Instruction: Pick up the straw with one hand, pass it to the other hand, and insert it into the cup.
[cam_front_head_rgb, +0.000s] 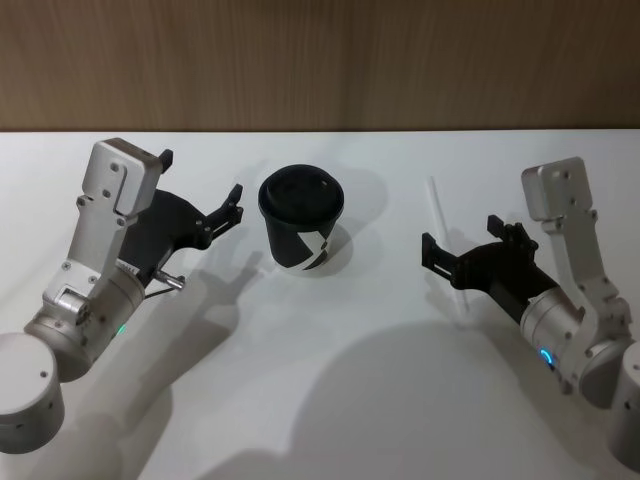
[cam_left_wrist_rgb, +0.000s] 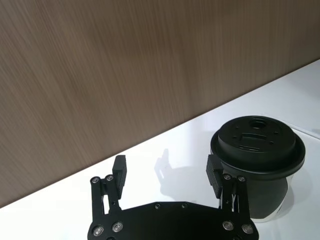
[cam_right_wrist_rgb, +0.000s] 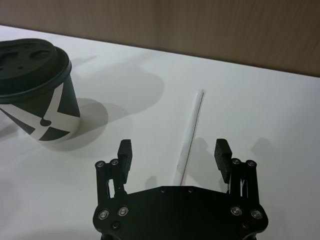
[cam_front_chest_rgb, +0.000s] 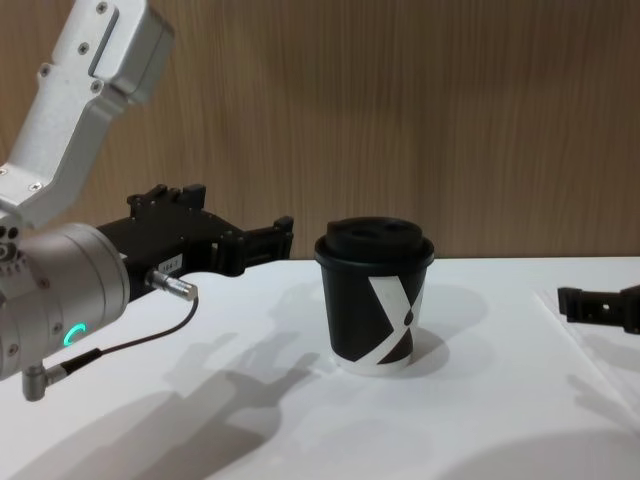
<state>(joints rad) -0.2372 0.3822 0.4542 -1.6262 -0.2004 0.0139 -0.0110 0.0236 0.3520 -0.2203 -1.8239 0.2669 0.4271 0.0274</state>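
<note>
Closest to my head camera were the silver wrists of both arms, low at either side of the white table (cam_front_head_rgb: 330, 400). From the left one, my left tool (cam_front_head_rgb: 202, 176) reached toward the cup (cam_front_head_rgb: 303, 225), its fingers spread wide and holding nothing, one tip near the cup's lid. The cup stood upright near the middle of the table, lid on. On my right side the straw (cam_front_head_rgb: 438, 205) lay flat on the table, well apart from the cup, and my right tool (cam_front_head_rgb: 462, 237) hung over its nearer half, fingers wide, one on each side of it. Through my left wrist camera, the left tool (cam_left_wrist_rgb: 166, 167) showed both fingers far apart over bare table, the cup (cam_left_wrist_rgb: 257, 150) just beside one of them and the wooden wall (cam_left_wrist_rgb: 100, 75) behind. Through my right wrist camera, the right tool (cam_right_wrist_rgb: 174, 152) was equally wide and empty; the straw (cam_right_wrist_rgb: 192, 125) ran out lengthwise from between its fingers, touching neither, and the cup (cam_right_wrist_rgb: 37, 105) stood off to one side with its white X mark facing me. From my chest camera, the left tool (cam_front_chest_rgb: 237, 209) hovered above the table beside the cup (cam_front_chest_rgb: 375, 300), level with the lid, while the right tool (cam_front_chest_rgb: 600, 305) came in low at the right edge, close above the table.
</note>
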